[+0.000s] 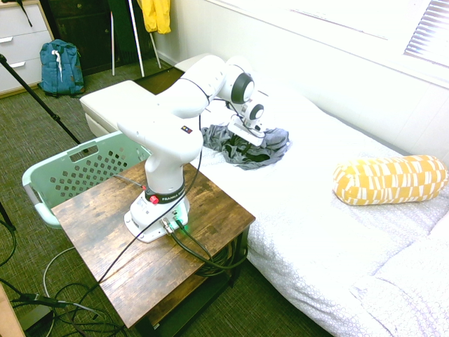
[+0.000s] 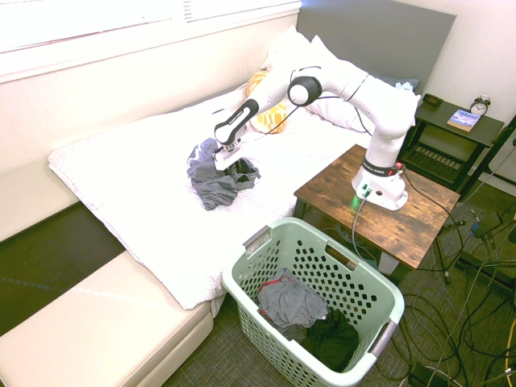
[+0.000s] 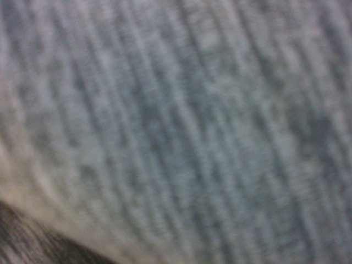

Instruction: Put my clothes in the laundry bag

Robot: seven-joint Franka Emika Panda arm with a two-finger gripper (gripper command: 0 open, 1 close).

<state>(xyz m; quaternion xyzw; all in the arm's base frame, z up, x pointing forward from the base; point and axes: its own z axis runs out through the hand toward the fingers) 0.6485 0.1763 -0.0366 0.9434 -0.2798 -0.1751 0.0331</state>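
White robot arm (image 2: pixel 353 84) reaches over the bed, hand (image 2: pixel 225 164) angled down at clothes (image 2: pixel 216 181).

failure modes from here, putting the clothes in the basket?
- Partial grip: the end effector is down in a loose grey heap of folds, so part of it may slip free and stay on the bed.
- Snag: the laundry basket stands on the floor beside the bed with a raised rim; trailing cloth could catch on it.
- Blind spot: the wrist view shows only blurred fabric, so a poor grasp might go unnoticed there.
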